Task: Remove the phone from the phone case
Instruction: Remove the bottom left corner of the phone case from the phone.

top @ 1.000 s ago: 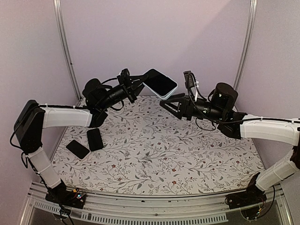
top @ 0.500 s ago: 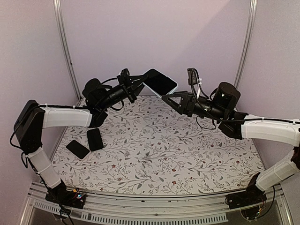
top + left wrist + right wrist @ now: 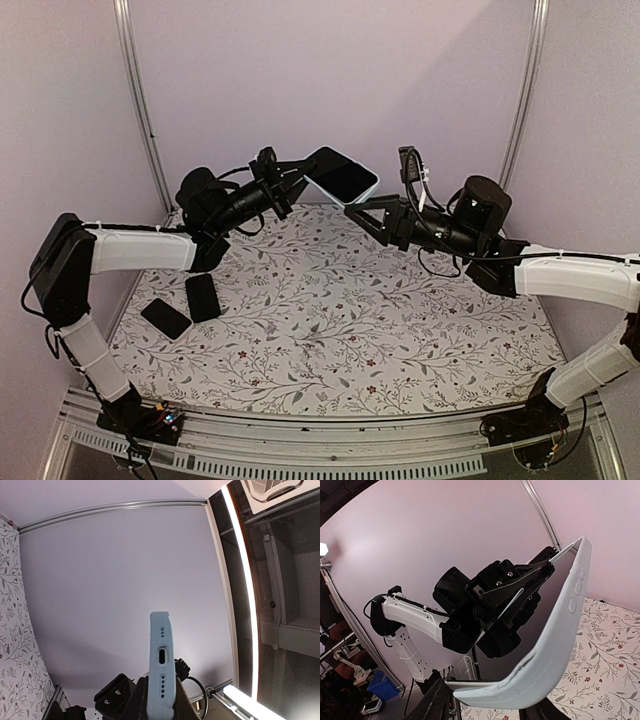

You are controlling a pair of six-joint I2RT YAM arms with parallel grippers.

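- Top external view: the left gripper (image 3: pixel 299 173) is clamped on one end of the phone case (image 3: pixel 368 194) and holds it aloft. The phone (image 3: pixel 340 176) is seated inside.
- The right gripper (image 3: pixel 357 210) meets the case corner farthest from the left gripper. Its fingers (image 3: pixel 436 702) straddle that corner; I cannot tell whether they pinch it.
- Recommended: catch the lip only and peel it away from the left gripper.
- Risk: the phone could drop to the bench (image 3: pixel 330 320).
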